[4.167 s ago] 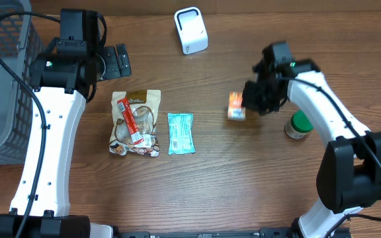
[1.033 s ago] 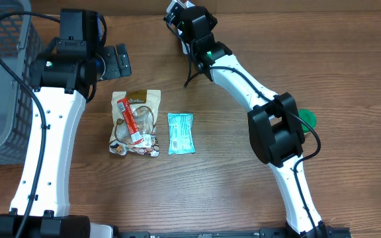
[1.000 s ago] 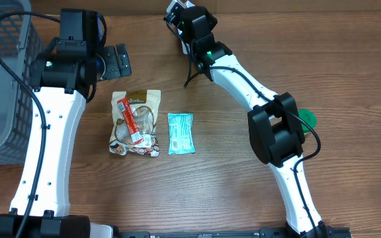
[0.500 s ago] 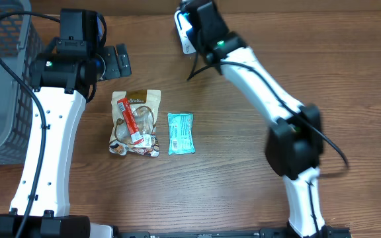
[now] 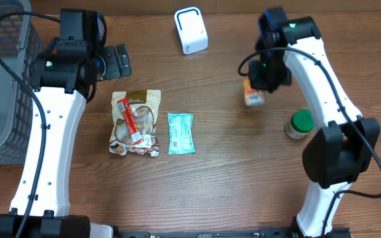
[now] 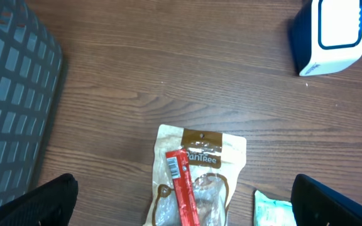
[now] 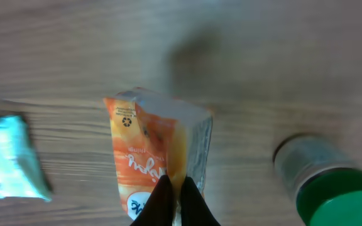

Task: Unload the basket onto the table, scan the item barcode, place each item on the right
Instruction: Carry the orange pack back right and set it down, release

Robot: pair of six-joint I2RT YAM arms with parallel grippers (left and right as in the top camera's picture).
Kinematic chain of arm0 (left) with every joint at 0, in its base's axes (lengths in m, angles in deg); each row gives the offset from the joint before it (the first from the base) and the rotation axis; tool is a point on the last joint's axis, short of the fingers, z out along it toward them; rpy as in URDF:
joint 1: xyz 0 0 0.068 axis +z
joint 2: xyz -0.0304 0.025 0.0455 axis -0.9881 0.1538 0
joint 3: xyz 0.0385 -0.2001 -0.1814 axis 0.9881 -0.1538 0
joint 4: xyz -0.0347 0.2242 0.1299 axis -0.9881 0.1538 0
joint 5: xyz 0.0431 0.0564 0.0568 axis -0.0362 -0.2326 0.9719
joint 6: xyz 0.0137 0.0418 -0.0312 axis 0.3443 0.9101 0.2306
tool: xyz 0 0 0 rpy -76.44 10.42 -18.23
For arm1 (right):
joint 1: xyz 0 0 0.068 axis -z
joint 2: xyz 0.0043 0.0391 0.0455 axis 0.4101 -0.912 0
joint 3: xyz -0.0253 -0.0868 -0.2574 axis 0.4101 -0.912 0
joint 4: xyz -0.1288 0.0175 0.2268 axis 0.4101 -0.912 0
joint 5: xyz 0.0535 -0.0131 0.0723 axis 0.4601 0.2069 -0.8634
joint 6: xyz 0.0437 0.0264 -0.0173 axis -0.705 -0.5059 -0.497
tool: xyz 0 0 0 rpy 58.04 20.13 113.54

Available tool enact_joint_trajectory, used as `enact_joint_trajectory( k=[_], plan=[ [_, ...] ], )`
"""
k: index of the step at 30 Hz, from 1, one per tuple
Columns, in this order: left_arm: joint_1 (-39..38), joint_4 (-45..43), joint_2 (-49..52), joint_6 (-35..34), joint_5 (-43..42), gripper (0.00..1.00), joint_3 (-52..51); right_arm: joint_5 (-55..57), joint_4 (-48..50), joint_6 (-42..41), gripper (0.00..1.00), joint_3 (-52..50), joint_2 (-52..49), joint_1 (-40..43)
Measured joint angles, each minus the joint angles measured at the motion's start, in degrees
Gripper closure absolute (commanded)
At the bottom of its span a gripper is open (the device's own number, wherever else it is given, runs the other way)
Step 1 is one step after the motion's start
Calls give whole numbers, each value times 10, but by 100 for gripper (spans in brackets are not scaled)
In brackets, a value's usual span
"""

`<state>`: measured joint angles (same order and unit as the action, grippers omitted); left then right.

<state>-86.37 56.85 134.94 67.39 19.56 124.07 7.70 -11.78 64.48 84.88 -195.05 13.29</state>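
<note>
Right gripper [image 7: 173,188] clamps the orange carton [image 7: 146,147], apart from the scanner [image 5: 190,30] at the table's [image 5: 243,192] far edge — setting it down probably comes next.

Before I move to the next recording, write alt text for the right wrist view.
The right end effector, shut, pinches the near edge of a small orange and white carton over a brown wooden table. A blurred green-lidded jar shows at the lower right, and a teal plastic packet at the left edge.
</note>
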Motion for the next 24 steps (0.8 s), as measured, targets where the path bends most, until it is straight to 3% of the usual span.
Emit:
enact_joint_trajectory(
  k=[10,11,12,15,18,24],
  plan=[
    [0,0,0,0,0,0,0,36,125,-9,96,-146,-8,38],
    [0,0,0,0,0,0,0,44,126,-9,92,-148,-8,38],
    [0,0,0,0,0,0,0,49,127,-9,76,-149,-8,38],
    [0,0,0,0,0,0,0,64,127,-6,55,-149,-8,38],
    [0,0,0,0,0,0,0,73,123,-9,27,-149,-8,38],
    [0,0,0,0,0,0,0,64,137,-21,32,-146,-8,37]
  ],
)
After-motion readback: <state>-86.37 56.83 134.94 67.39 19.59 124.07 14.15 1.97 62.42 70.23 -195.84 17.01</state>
